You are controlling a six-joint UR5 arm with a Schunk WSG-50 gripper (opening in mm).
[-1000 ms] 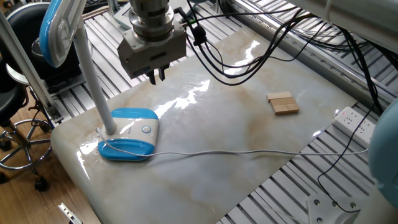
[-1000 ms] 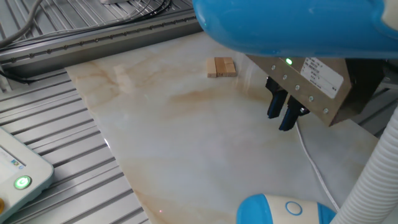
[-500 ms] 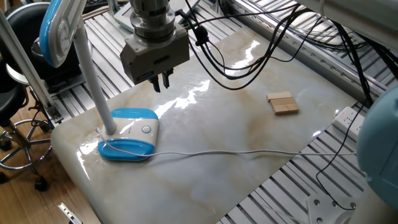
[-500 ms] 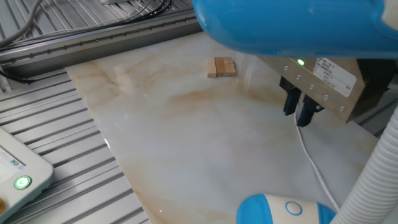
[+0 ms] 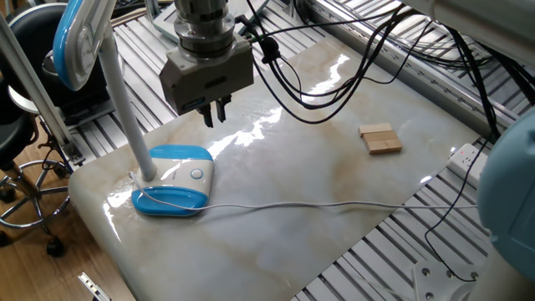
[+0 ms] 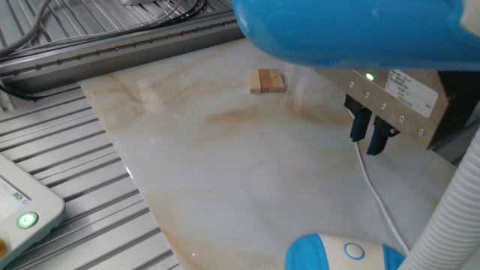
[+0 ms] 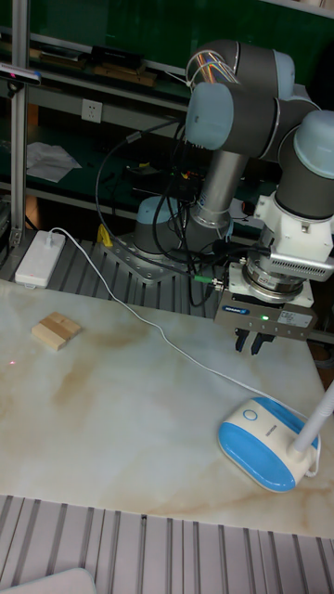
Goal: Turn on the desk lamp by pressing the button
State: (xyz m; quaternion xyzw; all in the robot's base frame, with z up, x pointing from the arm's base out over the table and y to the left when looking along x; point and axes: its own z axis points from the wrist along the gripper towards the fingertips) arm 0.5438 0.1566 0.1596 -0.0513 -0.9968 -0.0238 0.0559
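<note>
The desk lamp's blue-and-white base [image 5: 173,179] sits near the table's left corner. Its pale stem [image 5: 121,100] rises to the blue-rimmed head [image 5: 79,38]. The button [image 5: 196,174] is a small round disc on the base's white top, also visible at the lower edge of the other fixed view [image 6: 352,251]. My gripper [image 5: 216,114] hangs in the air above the table, behind the base and well apart from the button. Its two dark fingers [image 6: 358,129] point down with a narrow gap between the tips. Nothing is held. In the tall view the gripper [image 7: 251,344] hovers behind the base [image 7: 264,442].
A small wooden block [image 5: 380,139] lies on the marble top toward the far right. The lamp's thin white cord [image 5: 334,203] runs across the table to a power strip [image 5: 476,163]. Black cables hang off the arm. A white device with a green light [image 6: 22,214] rests on the metal slats.
The gripper has drifted sideways, to the right in the other fixed view. The lamp, the cord and the block have not moved.
</note>
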